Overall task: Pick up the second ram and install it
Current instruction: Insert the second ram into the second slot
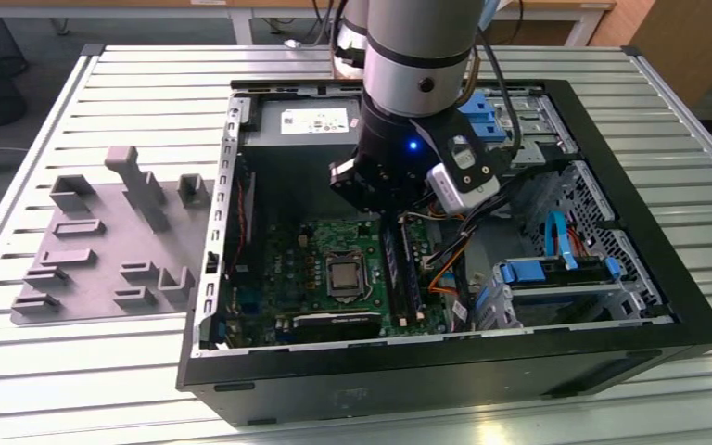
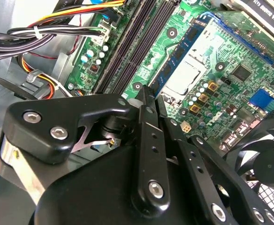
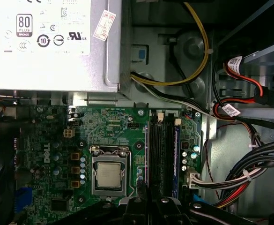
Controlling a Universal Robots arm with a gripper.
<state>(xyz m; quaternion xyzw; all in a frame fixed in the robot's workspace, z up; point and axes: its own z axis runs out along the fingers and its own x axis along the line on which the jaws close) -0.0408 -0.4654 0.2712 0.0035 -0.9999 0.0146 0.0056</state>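
Inside an open computer case (image 1: 455, 371), the robot arm's gripper (image 2: 153, 96) hangs over the green motherboard (image 2: 221, 47), jaws drawn together with no gap showing. In the second wrist view the second ram (image 2: 176, 58) starts right at the jaw tips and runs away from them along the board; whether the jaws touch it cannot be told. To one side of the jaws sits the processor socket (image 2: 188, 75), to the other the long black slots (image 2: 127, 47). Farther from the jaws, the grey power supply (image 3: 43, 51) carries printed marks and a crooked white sticker (image 3: 104, 24). Well apart from the jaws, grey fixture blocks (image 1: 146, 199) stand on the slatted bench (image 1: 84, 371).
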